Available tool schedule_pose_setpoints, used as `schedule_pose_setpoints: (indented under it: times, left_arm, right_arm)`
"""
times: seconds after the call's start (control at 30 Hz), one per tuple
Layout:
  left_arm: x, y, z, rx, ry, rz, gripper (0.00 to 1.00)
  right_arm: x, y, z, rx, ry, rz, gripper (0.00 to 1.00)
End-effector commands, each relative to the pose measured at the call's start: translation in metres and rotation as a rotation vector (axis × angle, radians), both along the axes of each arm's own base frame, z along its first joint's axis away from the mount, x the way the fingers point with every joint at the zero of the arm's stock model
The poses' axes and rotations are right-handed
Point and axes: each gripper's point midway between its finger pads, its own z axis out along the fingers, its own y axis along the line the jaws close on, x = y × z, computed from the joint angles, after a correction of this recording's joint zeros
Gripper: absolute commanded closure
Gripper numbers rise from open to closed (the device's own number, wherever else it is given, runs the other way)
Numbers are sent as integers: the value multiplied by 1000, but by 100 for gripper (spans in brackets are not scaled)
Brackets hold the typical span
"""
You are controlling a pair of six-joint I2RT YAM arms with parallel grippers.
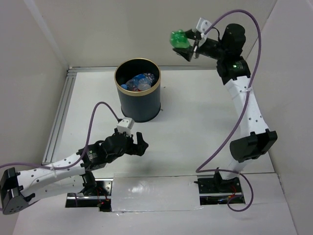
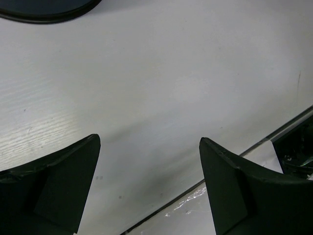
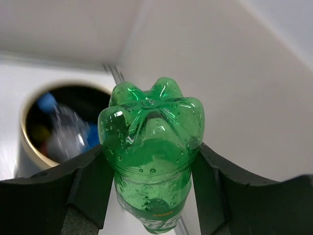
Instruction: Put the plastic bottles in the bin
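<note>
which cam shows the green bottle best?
Right wrist: green bottle fills the frame, base first, clamped between the fingers. Top external: a small green blob at the right arm's end. Left wrist: not visible.

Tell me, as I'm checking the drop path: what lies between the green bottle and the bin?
Nothing: the top view shows only open air between the green bottle and the bin.

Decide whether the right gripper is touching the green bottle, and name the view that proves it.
Touching. The right wrist view shows the right gripper with both fingers pressed against the green bottle, no gap either side.
</note>
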Motion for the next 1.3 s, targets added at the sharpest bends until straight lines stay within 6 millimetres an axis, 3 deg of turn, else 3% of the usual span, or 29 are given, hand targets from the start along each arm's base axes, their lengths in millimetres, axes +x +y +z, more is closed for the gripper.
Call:
schedule_pose_setpoints:
  times: [0.0, 0.03, 0.07, 0.1, 0.13, 0.17, 0.2, 0.3, 0.33, 0.43, 0.47, 0.57, 0.63, 0.73, 0.77, 0.8, 0.83, 0.9, 0.93, 0.97, 1.0, 1.03, 1.07, 1.13, 1.17, 1.2, 1.23, 1.27]
  left_arm:
    - [3, 15, 2, -54, -21, 80, 6]
    - [1, 16, 1, -69, -14, 87, 6]
    - [0, 18, 0, -80, -11, 92, 6]
    - [-1, 20, 0, -93, -19, 91, 6]
    - [-1, 20, 3, -108, -18, 95, 6]
    - [-2, 21, -1, -106, -17, 95, 6]
    - [-2, 20, 1, -114, -21, 95, 6]
    - [-1, 22, 3, -109, -24, 105, 6]
    - [-1, 23, -3, -86, -12, 105, 6]
    - [-1, 23, 2, -75, -16, 100, 6]
    - [0, 22, 0, -67, -12, 100, 6]
    - [1, 21, 2, -72, -23, 96, 6]
    - [3, 18, 7, -75, -36, 90, 6]
    - [7, 13, 13, -56, -47, 79, 6]
    - [8, 12, 16, -47, -57, 73, 6]
    - [9, 11, 18, -40, -64, 67, 5]
    - [11, 9, 25, -42, -74, 63, 5]
    - [12, 5, 30, -36, -82, 47, 2]
    - [12, 2, 29, -30, -86, 29, 0]
    - [13, 0, 36, -40, -102, 24, 0]
    - [12, -2, 38, -51, -103, 14, 0]
    - [14, -5, 39, -49, -116, 8, 0]
    - [15, -7, 46, -66, -127, 8, 0]
    - [18, -8, 41, -47, -123, 3, 0]
    - [18, -13, 44, -60, -124, -8, 0]
    - [19, -14, 41, -50, -118, -9, 0]
    - [19, -17, 43, -46, -120, -23, 0]
    - [23, -17, 36, -20, -104, -15, 0]
  right_arm:
    - [5, 55, 21, 198, 86, 153, 78]
    - [5, 68, 23, 241, 144, 174, 76]
    - [-5, 88, 41, 261, 121, 229, 75]
    - [11, 104, 24, 268, 172, 239, 72]
    - [8, 114, 37, 295, 174, 261, 72]
    - [13, 125, 34, 301, 184, 270, 70]
    - [26, 145, 9, 293, 238, 276, 68]
    - [39, 166, -11, 288, 272, 268, 64]
    - [53, 170, -38, 251, 299, 239, 64]
    - [61, 177, -66, 209, 348, 218, 53]
    - [59, 178, -69, 202, 362, 226, 47]
    - [54, 170, -69, 180, 382, 220, 0]
    - [50, 160, -53, 193, 377, 163, 0]
    - [60, 124, -27, 248, 373, 11, 0]
    - [54, 108, -13, 256, 372, -32, 0]
    - [54, 94, -9, 260, 378, -73, 0]
    - [64, 65, -7, 262, 376, -149, 0]
    - [57, 27, -16, 237, 440, -250, 0]
    - [67, 3, -48, 219, 510, -379, 0]
    - [68, -22, -61, 214, 537, -483, 0]
    - [51, -39, -61, 208, 548, -566, 0]
    - [51, -68, -114, 155, 616, -757, 0]
    - [31, -93, -99, 187, 565, -829, 0]
    - [10, -123, -121, 160, 528, -924, 0]
    - [-7, -146, -179, 97, 593, -997, 0]
    - [-28, -157, -155, 152, 487, -1012, 0]
    - [-41, -164, -166, 165, 484, -1049, 0]
    - [-58, -169, -207, 122, 539, -1072, 0]
